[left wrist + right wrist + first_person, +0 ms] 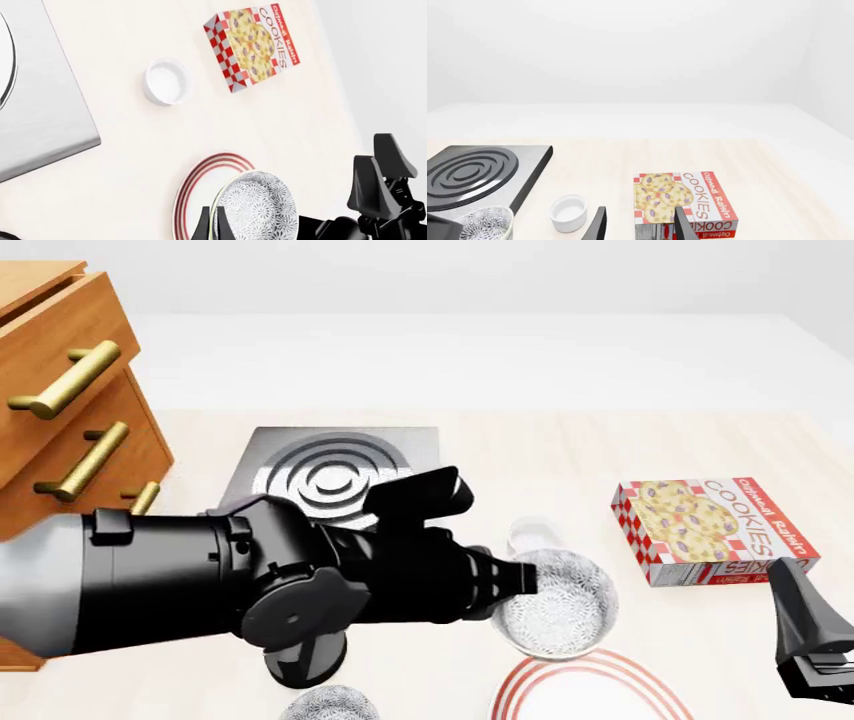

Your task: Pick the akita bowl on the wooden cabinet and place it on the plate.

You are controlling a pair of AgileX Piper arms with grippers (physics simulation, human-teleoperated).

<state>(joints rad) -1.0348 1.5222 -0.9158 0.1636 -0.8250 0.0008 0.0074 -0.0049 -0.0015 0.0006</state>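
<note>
The akita bowl (558, 612) looks rigid, slick, breakable; the left gripper (212, 227) pinches its rim above the plate (587, 690). Right gripper (639, 225) idles, jaws apart.

Cookie box (711, 530), white cup (167, 81), stove slab (474, 175).

Black-and-white speckled akita bowl (558, 612) with pale rim, white plate (200, 192) with thin red concentric rings, plain white cup (167, 80), orange-brown wooden cabinet (60, 430) with brass handles, grey stove slab (334, 475) with silver rings, red-and-white checkered cookie box (707, 530), black grippers.
</note>
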